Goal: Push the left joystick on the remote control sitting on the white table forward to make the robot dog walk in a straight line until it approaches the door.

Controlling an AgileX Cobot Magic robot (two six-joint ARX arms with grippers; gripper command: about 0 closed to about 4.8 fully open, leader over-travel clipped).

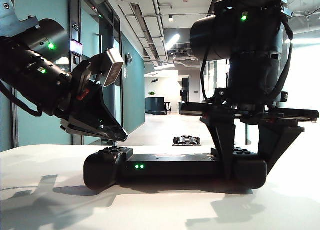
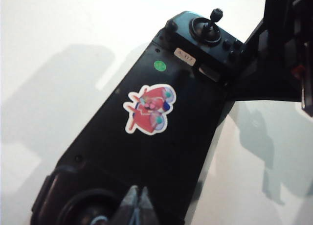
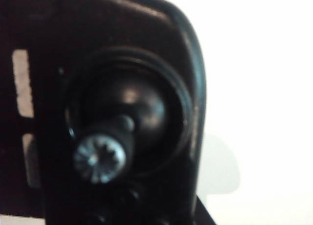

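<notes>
The remote control (image 1: 175,167) is seen lying flat on the white desk (image 1: 50,205), long side toward the exterior camera, with two small green lights (image 1: 139,166) lit on its front face. A red cartoon sticker (image 2: 149,109) and a round green dot (image 2: 160,66) are noted on its top, near the middle.

The left gripper (image 1: 120,137) is held tilted down over the left end of the remote control. Its fingers (image 2: 139,208) are pressed together to a narrow point, nothing between them, right at the left joystick (image 1: 113,144). Contact with the stick cannot be told; the stick is largely hidden by the fingertips in the left wrist view.

The right gripper (image 1: 247,162) is set over the right end of the remote control, one finger (image 1: 225,150) down the near face and the other at the end cap, so that the end is straddled. The fingers stand partly apart; whether the body is truly clamped cannot be told. In the right wrist view the right joystick (image 3: 100,159) fills the frame, blurred, its ribbed silver tip plain.

The robot dog (image 1: 186,140) is seen beyond the remote control, small and low on the corridor floor (image 1: 160,127), past the far edge of the desk.
</notes>
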